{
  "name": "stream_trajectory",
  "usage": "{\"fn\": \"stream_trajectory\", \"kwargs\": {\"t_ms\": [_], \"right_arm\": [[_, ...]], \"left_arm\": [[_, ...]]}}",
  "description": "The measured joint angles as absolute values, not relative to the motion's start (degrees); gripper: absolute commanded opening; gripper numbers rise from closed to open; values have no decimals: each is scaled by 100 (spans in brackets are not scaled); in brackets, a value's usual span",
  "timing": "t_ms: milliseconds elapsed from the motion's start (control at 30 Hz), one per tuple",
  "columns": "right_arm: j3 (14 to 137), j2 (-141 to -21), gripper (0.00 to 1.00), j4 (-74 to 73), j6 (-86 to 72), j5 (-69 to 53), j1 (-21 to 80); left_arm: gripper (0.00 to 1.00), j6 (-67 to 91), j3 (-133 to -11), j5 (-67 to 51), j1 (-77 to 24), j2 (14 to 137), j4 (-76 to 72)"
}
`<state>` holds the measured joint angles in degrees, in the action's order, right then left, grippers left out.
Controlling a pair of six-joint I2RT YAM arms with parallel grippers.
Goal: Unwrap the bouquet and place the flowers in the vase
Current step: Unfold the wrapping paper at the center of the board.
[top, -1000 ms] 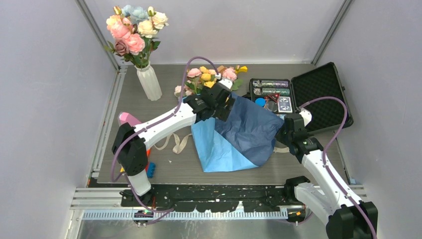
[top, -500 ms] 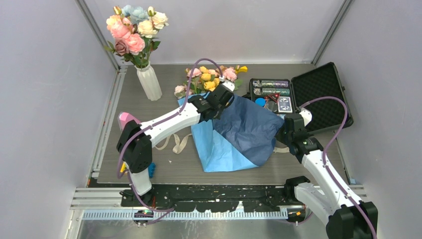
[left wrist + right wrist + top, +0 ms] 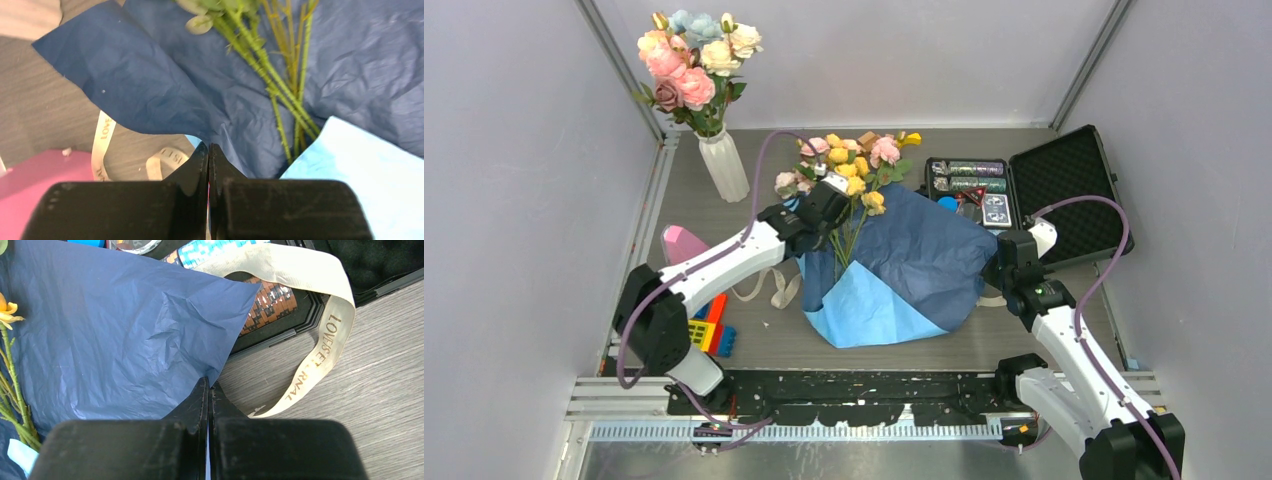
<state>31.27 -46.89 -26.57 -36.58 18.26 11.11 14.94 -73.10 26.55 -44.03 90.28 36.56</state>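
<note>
**A:** Where is everything?

**B:** The left gripper (image 3: 208, 147) is pressed together on the left edge of the crinkled paper wrap (image 3: 924, 250), dark blue on one face and light blue on the other. The right gripper (image 3: 208, 383) pinches its right corner. The small yellow and pink roses (image 3: 852, 170) lie on the opened paper, well apart from the tall ribbed white vase (image 3: 724, 168).

**A:** What's the risk?

**B:** Pulling outward could tear the thin paper. It could also drag the stems toward the open black foam-lined case (image 3: 1074, 180).
</note>
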Motion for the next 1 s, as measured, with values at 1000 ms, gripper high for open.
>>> {"fn": "stream_trajectory", "kwargs": {"t_ms": [1000], "right_arm": [[2928,-4853,0,-2471,-4219,2060,1111]], "left_arm": [[0,3317,-4150,849,-1546,6888,3621]]}}
